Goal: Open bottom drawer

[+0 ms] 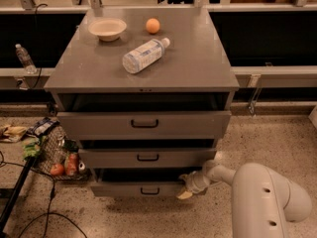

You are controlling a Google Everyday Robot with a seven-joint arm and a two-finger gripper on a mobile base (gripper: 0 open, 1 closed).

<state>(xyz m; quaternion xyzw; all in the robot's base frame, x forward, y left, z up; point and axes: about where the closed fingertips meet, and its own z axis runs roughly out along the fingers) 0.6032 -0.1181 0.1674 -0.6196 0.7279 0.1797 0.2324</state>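
Observation:
The grey metal cabinet (143, 68) has three drawers, all pulled partly out. The bottom drawer (119, 188) is the lowest, with a short flat grey front and a small black bar handle (149, 191); a dark gap shows above its front. My gripper (188, 186) is at the right end of the bottom drawer's front, low by the floor, with the white arm (262, 197) reaching in from the lower right. The middle drawer (143, 157) and the tall top drawer (144, 124) stand above it.
On the cabinet top lie a clear plastic bottle (143, 54), a beige bowl (107, 28) and an orange (152, 25). A wire basket with food (57, 155) and cables (29, 197) sit on the floor at the left. A water bottle (24, 57) stands on the left ledge.

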